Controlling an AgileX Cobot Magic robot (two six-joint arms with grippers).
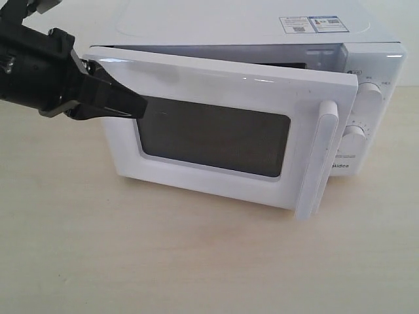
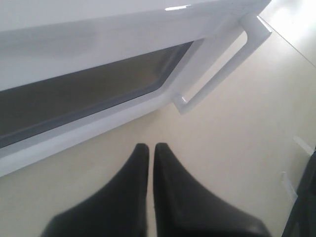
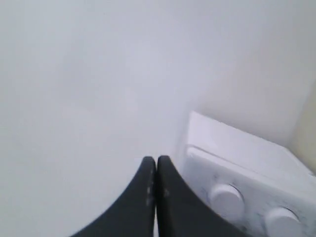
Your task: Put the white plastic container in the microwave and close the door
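Note:
The white Midea microwave (image 1: 262, 29) stands on the table with its door (image 1: 196, 78) ajar, a narrow gap along the top. The door has a dark mesh window (image 1: 216, 137) and a vertical white handle (image 1: 317, 157). My left gripper (image 1: 134, 104) is shut and empty, its tips in the air in front of the door. In the left wrist view the gripper (image 2: 151, 148) hovers over the table, below the door (image 2: 98, 44) and handle (image 2: 222, 64). My right gripper (image 3: 156, 160) is shut, away from the microwave's dials (image 3: 224, 200). The white plastic container is out of view.
The beige tabletop (image 1: 196, 261) stretches in front of the microwave. Two round dials (image 1: 370, 98) sit on the right panel. Stickers (image 1: 311, 25) lie on the top. A white wall (image 3: 98, 74) fills most of the right wrist view, with the microwave and its dials at the lower right.

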